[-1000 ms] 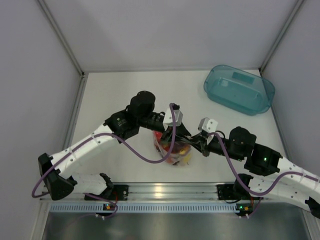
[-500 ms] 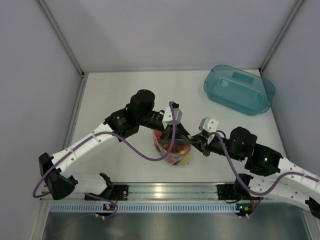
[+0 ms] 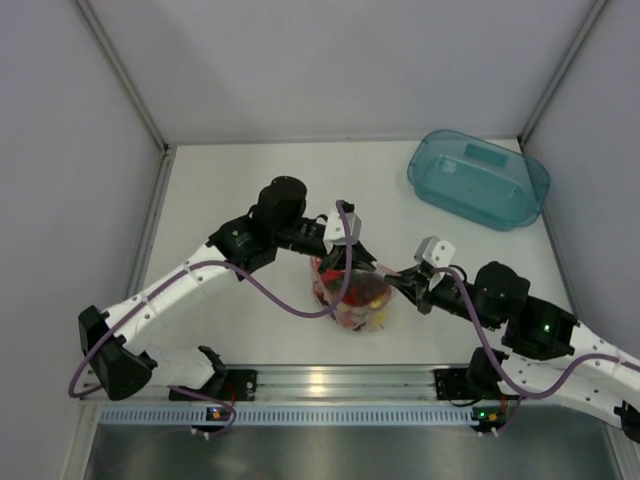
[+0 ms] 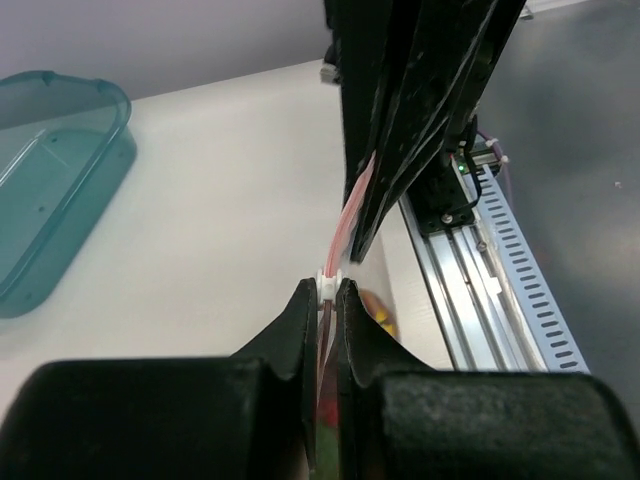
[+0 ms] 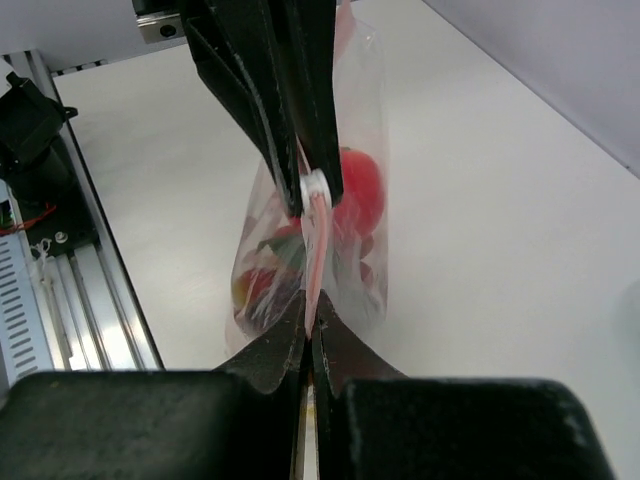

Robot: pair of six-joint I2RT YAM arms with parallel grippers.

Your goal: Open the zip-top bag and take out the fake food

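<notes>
The zip-top bag (image 3: 350, 298) hangs between my two grippers just above the table, near the front rail. Its pink-red zip strip (image 5: 318, 245) is stretched between them. My left gripper (image 4: 327, 291) is shut on the white slider (image 5: 313, 187) of the strip. In the top view it (image 3: 342, 266) is at the bag's top. My right gripper (image 5: 309, 312) is shut on the other end of the strip, at the bag's right (image 3: 393, 281). The fake food (image 3: 360, 298) is inside the bag: a red apple (image 5: 358, 188) and red, green and yellow pieces below it.
A teal translucent tub (image 3: 478, 178) stands at the back right; it also shows in the left wrist view (image 4: 50, 180). The aluminium front rail (image 3: 320, 380) runs along the table's front edge. Grey walls enclose the table on three sides.
My right gripper has pulled to the right with its end of the zip strip, away from the left gripper. The bag's top is stretched wider. The left gripper has barely moved.
</notes>
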